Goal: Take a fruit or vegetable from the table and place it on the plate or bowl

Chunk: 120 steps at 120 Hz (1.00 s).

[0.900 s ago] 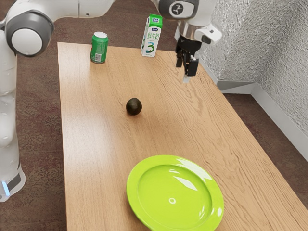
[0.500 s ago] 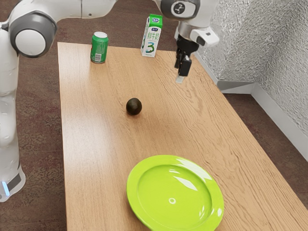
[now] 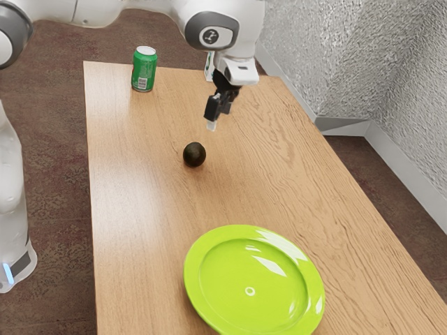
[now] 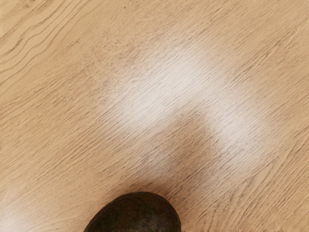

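A dark, round avocado (image 3: 195,153) lies on the wooden table (image 3: 140,223), near its middle. My gripper (image 3: 213,120) hangs above the table, a little behind the avocado and toward the exterior view's right of it. It points down, open, with nothing between its fingers. In the wrist view the avocado (image 4: 133,213) shows as a dark rounded shape close under my hand, with bare wood around it. A lime-green plate (image 3: 255,280) rests at the table's near end, well apart from the avocado and with nothing on it.
A green soda can (image 3: 144,68) stands at the table's far corner on the exterior view's left. A grey textured wall (image 3: 363,56) runs along the table's far right side. Bare wood lies between the avocado and the plate.
My arm has swung toward the exterior view's left and lowered, bringing the gripper from the far right table edge to just behind the avocado. My hand now covers the milk carton.
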### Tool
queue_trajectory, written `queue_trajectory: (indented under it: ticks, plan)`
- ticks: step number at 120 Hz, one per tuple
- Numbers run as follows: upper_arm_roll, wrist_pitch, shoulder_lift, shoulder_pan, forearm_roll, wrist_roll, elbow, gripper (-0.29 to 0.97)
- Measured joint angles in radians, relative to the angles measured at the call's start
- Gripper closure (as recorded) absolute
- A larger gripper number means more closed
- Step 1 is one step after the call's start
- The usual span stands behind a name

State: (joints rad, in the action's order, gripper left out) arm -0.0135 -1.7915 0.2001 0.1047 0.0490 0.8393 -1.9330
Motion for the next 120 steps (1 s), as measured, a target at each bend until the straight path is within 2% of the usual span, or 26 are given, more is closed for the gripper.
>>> queue_trajectory:
  ticks: [25,59,93,120]
  plan:
    - [-0.056,-0.086,0.027,0.002,-0.007,0.158,-0.065,0.02]
    - [-0.069,-0.210,0.032,0.001,-0.017,0.312,-0.181,0.01]
    - [-0.069,-0.266,0.140,0.001,-0.023,0.409,-0.313,0.01]
    - [-0.088,-0.287,0.151,0.001,-0.029,0.459,-0.374,0.01]
